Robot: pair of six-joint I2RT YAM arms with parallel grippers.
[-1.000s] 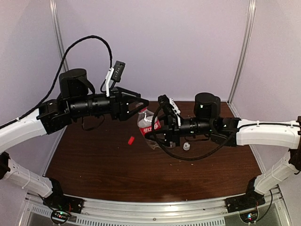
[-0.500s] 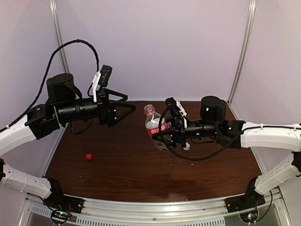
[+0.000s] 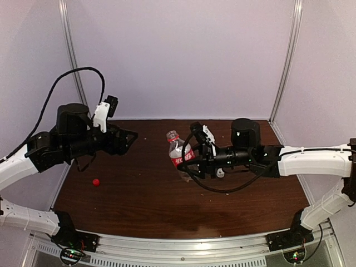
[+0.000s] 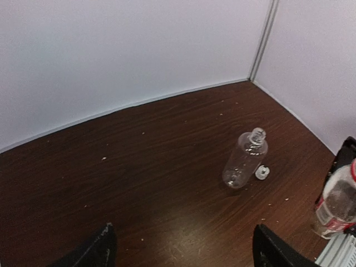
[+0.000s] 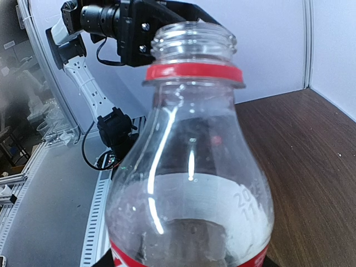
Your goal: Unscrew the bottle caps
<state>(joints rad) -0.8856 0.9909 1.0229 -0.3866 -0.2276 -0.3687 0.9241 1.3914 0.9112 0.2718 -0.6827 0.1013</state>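
Note:
My right gripper (image 3: 188, 159) is shut on the small red-label bottle (image 3: 178, 150) and holds it tilted above the table. In the right wrist view this bottle (image 5: 189, 183) fills the frame; its neck (image 5: 193, 40) is open, with only the red ring below it. The red cap (image 3: 96, 182) lies on the table at the left. My left gripper (image 3: 131, 137) is open and empty, well left of the bottle; its fingertips (image 4: 95, 251) stand wide apart. The unlabelled bottle (image 4: 245, 158) stands upright, uncapped, with the white cap (image 4: 262, 172) beside it. The white cap also shows in the top view (image 3: 221, 173).
The brown table (image 3: 139, 206) is walled by white panels at the back and both sides. The red-label bottle also shows at the right edge of the left wrist view (image 4: 338, 201).
My left gripper has drawn back to the left, away from the bottle. The red cap has dropped and rolled left across the table. My right gripper still holds the bottle.

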